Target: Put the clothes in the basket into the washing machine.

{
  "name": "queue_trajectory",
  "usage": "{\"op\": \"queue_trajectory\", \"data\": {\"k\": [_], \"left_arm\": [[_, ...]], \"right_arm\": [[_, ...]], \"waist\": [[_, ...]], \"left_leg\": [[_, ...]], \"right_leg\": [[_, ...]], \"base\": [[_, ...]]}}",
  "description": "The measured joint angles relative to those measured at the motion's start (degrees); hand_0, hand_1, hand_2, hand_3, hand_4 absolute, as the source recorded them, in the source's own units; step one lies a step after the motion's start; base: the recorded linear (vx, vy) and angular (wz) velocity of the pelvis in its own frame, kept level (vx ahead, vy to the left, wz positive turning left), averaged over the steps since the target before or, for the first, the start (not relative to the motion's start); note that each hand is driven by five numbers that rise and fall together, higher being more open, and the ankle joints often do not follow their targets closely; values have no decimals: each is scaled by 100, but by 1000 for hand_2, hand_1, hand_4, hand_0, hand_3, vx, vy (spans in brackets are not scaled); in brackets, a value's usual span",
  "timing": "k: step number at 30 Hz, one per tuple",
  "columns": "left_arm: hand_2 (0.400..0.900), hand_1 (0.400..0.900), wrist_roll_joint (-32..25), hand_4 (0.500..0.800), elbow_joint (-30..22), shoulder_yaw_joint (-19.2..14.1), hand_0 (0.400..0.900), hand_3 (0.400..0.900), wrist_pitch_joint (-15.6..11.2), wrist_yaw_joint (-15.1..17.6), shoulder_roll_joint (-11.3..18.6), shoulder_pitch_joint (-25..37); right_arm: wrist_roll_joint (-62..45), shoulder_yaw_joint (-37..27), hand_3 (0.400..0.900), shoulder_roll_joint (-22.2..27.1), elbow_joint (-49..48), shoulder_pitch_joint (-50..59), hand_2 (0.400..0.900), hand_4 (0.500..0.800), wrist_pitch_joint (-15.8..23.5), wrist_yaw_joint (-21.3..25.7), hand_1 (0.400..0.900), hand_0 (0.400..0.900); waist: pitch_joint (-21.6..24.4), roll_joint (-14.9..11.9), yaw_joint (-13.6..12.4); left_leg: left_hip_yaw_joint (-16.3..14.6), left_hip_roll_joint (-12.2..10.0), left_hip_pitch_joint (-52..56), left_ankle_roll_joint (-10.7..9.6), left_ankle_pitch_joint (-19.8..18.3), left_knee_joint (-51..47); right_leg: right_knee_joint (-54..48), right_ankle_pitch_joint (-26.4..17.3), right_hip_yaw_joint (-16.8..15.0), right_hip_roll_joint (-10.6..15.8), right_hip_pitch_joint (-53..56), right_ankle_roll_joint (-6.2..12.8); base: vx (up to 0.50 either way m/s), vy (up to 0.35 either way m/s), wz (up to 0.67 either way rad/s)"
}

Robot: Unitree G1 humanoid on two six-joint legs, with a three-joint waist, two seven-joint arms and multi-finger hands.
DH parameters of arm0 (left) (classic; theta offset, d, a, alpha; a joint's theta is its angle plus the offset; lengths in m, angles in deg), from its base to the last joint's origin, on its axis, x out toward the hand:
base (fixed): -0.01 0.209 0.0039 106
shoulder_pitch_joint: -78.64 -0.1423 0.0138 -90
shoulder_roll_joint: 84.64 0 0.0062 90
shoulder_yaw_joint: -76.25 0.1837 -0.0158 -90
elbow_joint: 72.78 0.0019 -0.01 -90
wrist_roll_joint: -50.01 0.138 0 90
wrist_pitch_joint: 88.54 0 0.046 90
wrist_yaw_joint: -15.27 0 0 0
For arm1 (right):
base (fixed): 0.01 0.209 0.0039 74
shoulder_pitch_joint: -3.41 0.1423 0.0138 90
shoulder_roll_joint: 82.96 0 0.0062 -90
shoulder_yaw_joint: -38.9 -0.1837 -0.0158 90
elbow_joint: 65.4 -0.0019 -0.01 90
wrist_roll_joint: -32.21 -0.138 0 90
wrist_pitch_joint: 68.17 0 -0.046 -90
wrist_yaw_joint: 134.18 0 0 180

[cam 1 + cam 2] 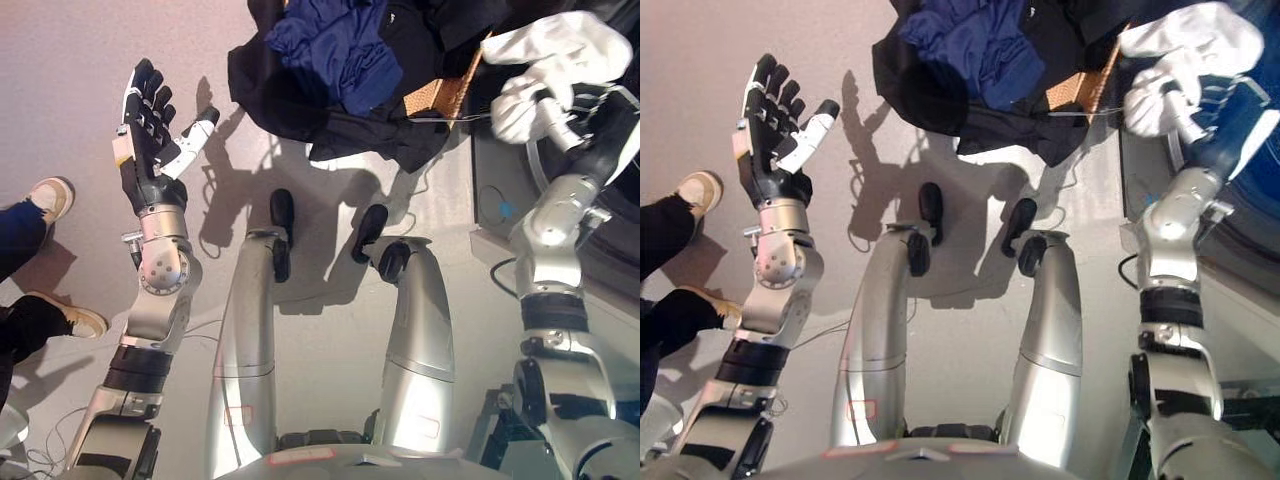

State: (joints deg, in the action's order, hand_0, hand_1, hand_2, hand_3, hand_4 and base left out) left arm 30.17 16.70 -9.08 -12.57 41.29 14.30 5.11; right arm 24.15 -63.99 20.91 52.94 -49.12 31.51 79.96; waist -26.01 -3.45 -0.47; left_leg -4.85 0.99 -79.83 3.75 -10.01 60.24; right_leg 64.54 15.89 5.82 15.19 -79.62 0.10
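The grey floor (80,90) takes up most of the scene, with wide open room left of the basket and between it and the left hand. The washing machine (500,190), dark-fronted, stands just right of the basket, its front running down the right edge of both views. The wicker basket (440,95) sits at the top centre, mostly buried under a heap of dark clothes (330,110) with a blue garment (335,45) on top; the heap spills over the basket's near edge onto the floor. The right eye view shows more of the machine's blue-lit door area; the left eye view shows more of its dark front. A person's legs and tan shoes (50,195) stand well left of the basket, at the view's edge. A white cloth (555,65) hangs just right of the basket, above the machine's front, bunched over the right hand (535,110); its fingers are closed, gripping the cloth. The left hand (150,125) is raised well left of the basket, fingers straight and spread, holding nothing.
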Motion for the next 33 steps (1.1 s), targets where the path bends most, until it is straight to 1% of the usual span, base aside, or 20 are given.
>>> {"op": "queue_trajectory", "data": {"k": [4, 6, 9, 13, 16, 18, 22, 24, 26, 30, 31, 32, 33], "left_arm": [[900, 900, 14, 800, -1, 89, 900, 900, -1, 19, 10, 17], [900, 900, 19, 800, -4, 126, 900, 900, -5, 23, 72, 48], [900, 900, 21, 800, -4, 137, 900, 900, -23, 26, 74, 51], [900, 900, 22, 800, -3, 255, 900, 900, -35, 58, 114, 57], [900, 900, 22, 800, -3, 292, 900, 900, -35, 64, 182, 60], [900, 900, 25, 800, -4, 370, 900, 900, -35, 57, 274, 80], [900, 900, 25, 800, -4, 445, 900, 900, -35, 57, 324, 124], [900, 900, 25, 800, -3, 448, 900, 900, -35, 57, 332, 129], [900, 900, 25, 800, -3, 459, 900, 900, -35, 56, 340, 139], [900, 900, 24, 800, -3, 470, 900, 900, -36, 47, 442, 192], [900, 900, 24, 800, -2, 489, 900, 900, -39, 20, 469, 208], [900, 900, 23, 800, -2, 525, 900, 900, -40, -24, 511, 225], [900, 900, 23, 800, -2, 561, 900, 900, -43, -48, 530, 233]], "right_arm": [[-270, -32, 400, 468, 685, 572, 400, 500, 42, 371, 400, 400], [-362, -33, 400, 659, 1071, 859, 400, 500, 40, 511, 400, 400], [-431, -37, 400, 804, 1263, 999, 400, 500, 33, 731, 400, 400], [-428, -39, 400, 1074, 1443, 1075, 400, 500, 26, 932, 400, 400], [-415, -46, 400, 1220, 1595, 1111, 400, 500, -5, 1122, 400, 400], [-406, -46, 400, 1369, 1967, 1283, 400, 500, -84, 1231, 400, 400], [-401, -64, 400, 1736, 2513, 1472, 400, 500, -240, 1421, 400, 400], [-398, -160, 400, 1850, 2570, 1477, 400, 500, -281, 1530, 400, 400], [-371, -237, 400, 1934, 2647, 1489, 400, 500, -324, 1585, 400, 400], [-369, -174, 400, 2211, 3247, 1680, 400, 500, -444, 1557, 400, 400], [-375, -31, 584, 2294, 3564, 1803, 584, 611, -467, 1487, 584, 584], [-391, 89, 900, 2349, 3903, 1993, 900, 800, -501, 1366, 900, 900], [-439, 148, 900, 2359, 4050, 2105, 900, 800, -548, 1289, 900, 900]], "waist": [[89, 180, -128], [110, 231, -154], [117, 244, -159], [124, 258, -168], [124, 258, -166], [124, 258, -177], [124, 258, -236], [124, 259, -229], [125, 260, -229], [126, 261, -249], [127, 264, -275], [129, 267, -286], [131, 272, -275]], "left_leg": [[-10, 6, 17, 30, 25, -83], [-19, 9, 55, 45, 45, -158], [-16, 9, 155, 35, 53, -261], [-13, 14, 146, 30, 56, -328], [-15, 15, 145, 27, 57, -362], [-22, 16, 137, 27, 57, -367], [-28, 15, 124, 26, 56, -382], [-30, 16, 123, 25, 55, -392], [-32, 15, 126, 25, 56, -402], [-33, 15, 137, 18, 62, -414], [-32, 14, 141, 16, 63, -409], [-31, 10, 149, 14, 64, -396], [-33, 6, 158, 14, 64, -385]], "right_leg": [[-70, -6, 6, 2, 14, 8], [-139, -18, 13, -1, 47, 21], [-238, -21, 51, -1, 143, 21], [-301, -21, 70, 0, 136, 21], [-342, -21, 71, -7, 134, 22], [-347, -21, 65, -5, 120, 22], [-351, -21, 57, 1, 96, 22], [-358, -20, 58, -1, 94, 22], [-364, -21, 57, -4, 94, 22], [-365, -22, 56, -2, 97, 22], [-357, -23, 56, 0, 100, 22], [-349, -24, 54, 2, 110, 21], [-341, -24, 47, 1, 115, 21]], "base": [[0, 0, 0], [0, 0, 0], [0, 0, 0], [5, 0, -1], [0, 0, 0], [0, 0, 0], [27, -7, -1], [0, 0, 0], [0, 0, 0], [0, 0, 0], [0, 0, 0], [-1, 19, -6], [2, 21, -8]]}}
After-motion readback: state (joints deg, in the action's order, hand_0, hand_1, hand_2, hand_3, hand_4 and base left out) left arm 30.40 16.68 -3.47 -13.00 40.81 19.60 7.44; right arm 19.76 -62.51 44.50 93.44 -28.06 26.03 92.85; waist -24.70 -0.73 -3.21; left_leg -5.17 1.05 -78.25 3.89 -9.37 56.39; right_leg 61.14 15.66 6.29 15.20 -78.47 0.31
